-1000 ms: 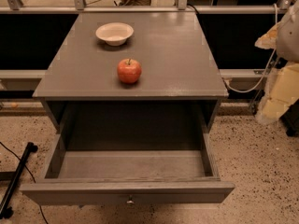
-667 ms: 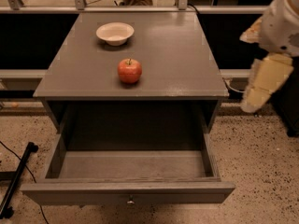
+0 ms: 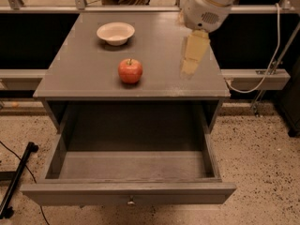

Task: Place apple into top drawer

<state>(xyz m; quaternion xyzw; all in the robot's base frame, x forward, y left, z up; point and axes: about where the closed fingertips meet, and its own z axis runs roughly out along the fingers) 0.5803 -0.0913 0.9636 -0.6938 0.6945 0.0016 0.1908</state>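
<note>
Cabinet top (image 3: 84,76) — apple (image 3: 130,71) mid-front, gripper (image 3: 191,67) over R side (grip unclear); top drawer (image 3: 133,167) open.

Looks like a robotics lab or test bay to me, not anybody's home. The floor (image 3: 262,163) is speckled hard stuff like you get in institutional buildings. A plain grey cabinet (image 3: 93,74) stands on its own in front of a metal rail (image 3: 255,76), and a loose white cable (image 3: 276,46) hangs down at the right. A black stand (image 3: 18,177) pokes in at the left. Plus there's a white robot arm (image 3: 206,6), with its gripper (image 3: 191,62) above the cabinet top's right side.
</note>
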